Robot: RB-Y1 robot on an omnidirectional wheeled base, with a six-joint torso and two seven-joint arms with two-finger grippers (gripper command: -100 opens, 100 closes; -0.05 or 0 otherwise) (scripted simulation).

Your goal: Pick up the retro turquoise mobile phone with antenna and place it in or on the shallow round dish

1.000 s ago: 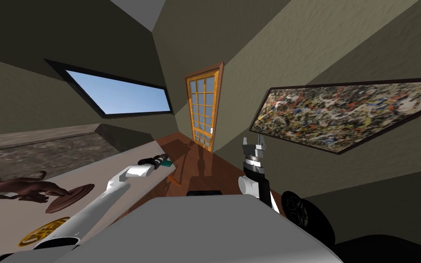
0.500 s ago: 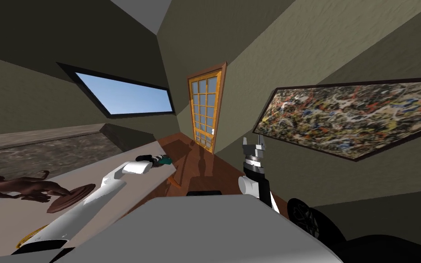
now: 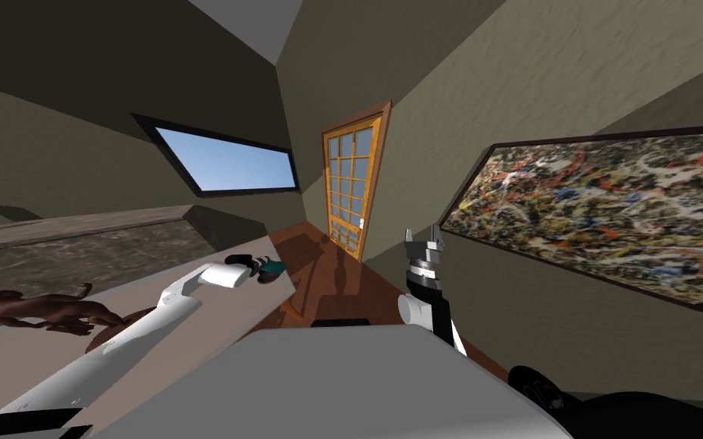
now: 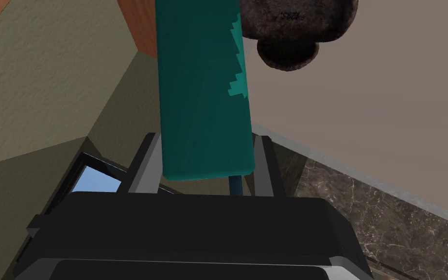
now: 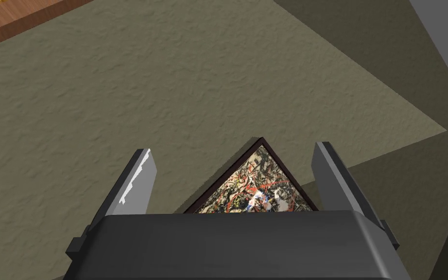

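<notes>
My left pincer [image 4: 207, 141] is clenched on the turquoise phone [image 4: 201, 87], near the far end of the desk [image 4: 364, 97]. The picking seems done; what is left is placing it in the dish.

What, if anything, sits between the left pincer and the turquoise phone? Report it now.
Nothing does. The left pincer is shut on the turquoise phone, one finger pressed to each side. A dark brown object lies on the beige table past the phone's far end, not between pincer and phone.
</notes>
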